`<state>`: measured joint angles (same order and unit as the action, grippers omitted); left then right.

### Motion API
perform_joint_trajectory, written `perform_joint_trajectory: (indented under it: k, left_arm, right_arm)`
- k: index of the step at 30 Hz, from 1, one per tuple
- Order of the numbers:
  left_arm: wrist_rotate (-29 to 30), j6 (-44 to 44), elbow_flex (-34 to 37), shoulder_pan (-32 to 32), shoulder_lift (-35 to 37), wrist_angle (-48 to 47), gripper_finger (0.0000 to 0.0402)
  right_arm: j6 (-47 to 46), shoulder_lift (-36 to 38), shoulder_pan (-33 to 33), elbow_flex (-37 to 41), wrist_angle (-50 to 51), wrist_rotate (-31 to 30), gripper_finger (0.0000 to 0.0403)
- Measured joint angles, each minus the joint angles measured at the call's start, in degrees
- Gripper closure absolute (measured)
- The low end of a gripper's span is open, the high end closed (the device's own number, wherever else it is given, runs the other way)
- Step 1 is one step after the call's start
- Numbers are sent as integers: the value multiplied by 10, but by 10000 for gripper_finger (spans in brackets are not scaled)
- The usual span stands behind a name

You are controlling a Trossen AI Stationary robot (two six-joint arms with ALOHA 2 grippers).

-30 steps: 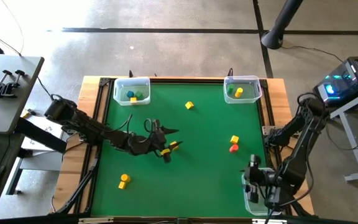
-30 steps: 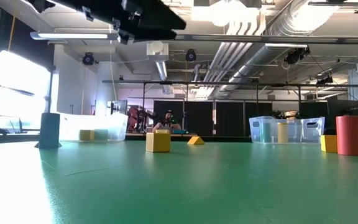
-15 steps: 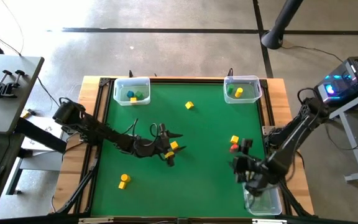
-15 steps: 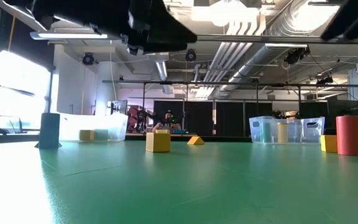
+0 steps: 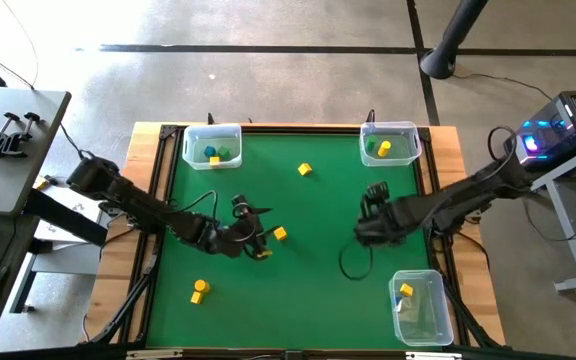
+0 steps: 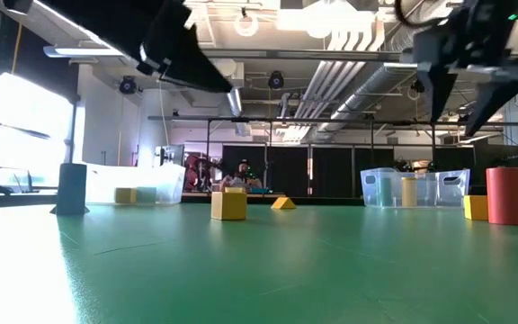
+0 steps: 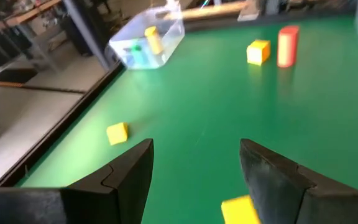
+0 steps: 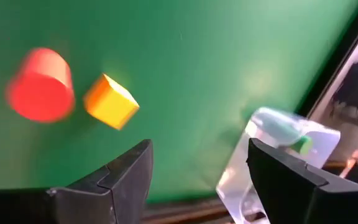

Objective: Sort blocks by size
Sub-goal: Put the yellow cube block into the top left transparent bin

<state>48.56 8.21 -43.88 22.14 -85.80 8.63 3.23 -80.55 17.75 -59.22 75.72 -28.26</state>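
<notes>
On the green mat [image 5: 308, 290]: 3 yellow cubes [image 5: 305, 169] visible from above, plus 1 yellow [image 8: 110, 100] cube and 1 red cylinder [image 8: 40, 84] under the right arm. 3 clear bins [image 5: 212, 146] at its edges.

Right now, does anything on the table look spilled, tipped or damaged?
Nothing stands out. Loose yellow blocks lie scattered on the green mat, the clear bins sit upright at its edges, nothing spilled.
</notes>
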Motion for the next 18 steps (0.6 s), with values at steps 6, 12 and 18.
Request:
perform_joint_trajectory:
  k: [6, 12, 18]
  left_arm:
    - [30, 95, 0, 31, 28, -125, 177]
    - [41, 232, 0, 83, 116, -282, 177]
    - [35, 392, 0, 134, 178, -419, 177]
  right_arm:
    - [31, 1, -89, 0, -2, 3, 151]
    - [30, 9, -170, 1, -99, 92, 151]
    - [144, 15, -212, 8, -113, 183, 151]
